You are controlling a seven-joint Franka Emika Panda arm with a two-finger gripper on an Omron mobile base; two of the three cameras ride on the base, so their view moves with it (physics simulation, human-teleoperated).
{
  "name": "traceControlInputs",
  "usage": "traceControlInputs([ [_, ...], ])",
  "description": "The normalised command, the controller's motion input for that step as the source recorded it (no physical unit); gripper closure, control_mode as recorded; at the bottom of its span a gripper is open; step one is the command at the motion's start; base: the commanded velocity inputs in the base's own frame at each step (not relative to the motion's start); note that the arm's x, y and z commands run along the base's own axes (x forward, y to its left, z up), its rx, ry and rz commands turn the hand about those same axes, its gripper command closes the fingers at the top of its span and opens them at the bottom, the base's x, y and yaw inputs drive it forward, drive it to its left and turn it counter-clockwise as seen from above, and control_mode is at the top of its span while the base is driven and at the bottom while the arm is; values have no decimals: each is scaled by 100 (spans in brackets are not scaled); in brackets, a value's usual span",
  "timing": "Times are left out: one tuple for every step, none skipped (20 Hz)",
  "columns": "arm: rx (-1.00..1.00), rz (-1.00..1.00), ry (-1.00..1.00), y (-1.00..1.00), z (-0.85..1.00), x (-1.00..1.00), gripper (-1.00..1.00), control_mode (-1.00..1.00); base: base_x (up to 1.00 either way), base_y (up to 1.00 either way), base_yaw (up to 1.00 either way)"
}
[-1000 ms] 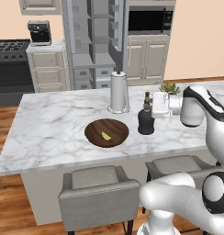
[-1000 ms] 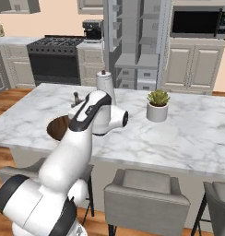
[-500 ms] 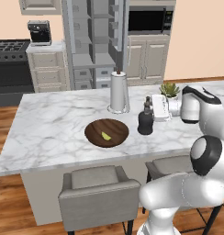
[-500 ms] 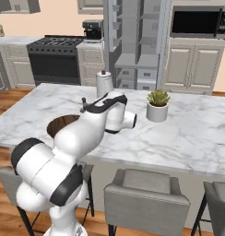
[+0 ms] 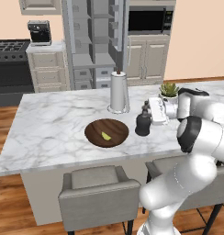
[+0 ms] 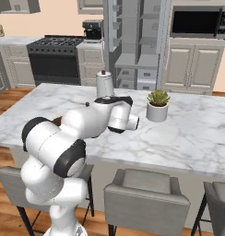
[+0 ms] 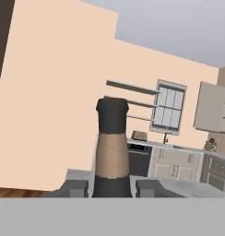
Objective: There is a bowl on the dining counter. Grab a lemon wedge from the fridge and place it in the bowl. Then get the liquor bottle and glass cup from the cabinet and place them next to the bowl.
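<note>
The dark wooden bowl [image 5: 106,133] lies on the dining counter [image 5: 54,124] with the yellow-green lemon wedge [image 5: 106,136] inside it. Just right of the bowl the squat black liquor bottle [image 5: 141,126] is held upright above the counter. My gripper [image 5: 148,114] reaches it from the right and is shut on it. In the hand view the liquor bottle's neck [image 7: 112,152] rises between the fingertips of the gripper [image 7: 112,188]. The fridge [image 5: 93,41] stands open at the back, grey shelves showing. The glass cup is out of view.
A white paper-towel roll [image 5: 119,92] stands behind the bowl, and a small potted plant [image 5: 169,89] sits behind my hand. Grey stools [image 5: 98,188] line the counter's near side. Cream cabinets [image 5: 141,57] and a stove [image 5: 10,59] stand along the back wall.
The arm's elbow has swung out and around. The bottle in the gripper has come slightly down and toward the bowl. Bowl, lemon wedge and paper-towel roll have not moved.
</note>
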Motion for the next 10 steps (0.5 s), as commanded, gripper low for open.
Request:
traceControlInputs([
  [0,4,0,0,-34,25,100,-100,0,0,0],
  [0,4,0,0,-36,24,100,-100,0,0,0],
  [0,5,0,0,-34,21,100,-100,0,0,0],
  [0,5,0,0,-33,21,100,-100,0,0,0],
  [0,5,0,0,-33,21,100,-100,0,0,0],
  [0,5,0,0,-31,21,100,-100,0,0,0],
  [0,5,0,0,-31,21,100,-100,0,0,0],
  [0,5,0,0,-32,22,100,-100,0,0,0],
  [0,5,0,0,-31,24,100,-100,0,0,0],
  [0,5,0,0,-31,24,100,-100,0,0,0],
])
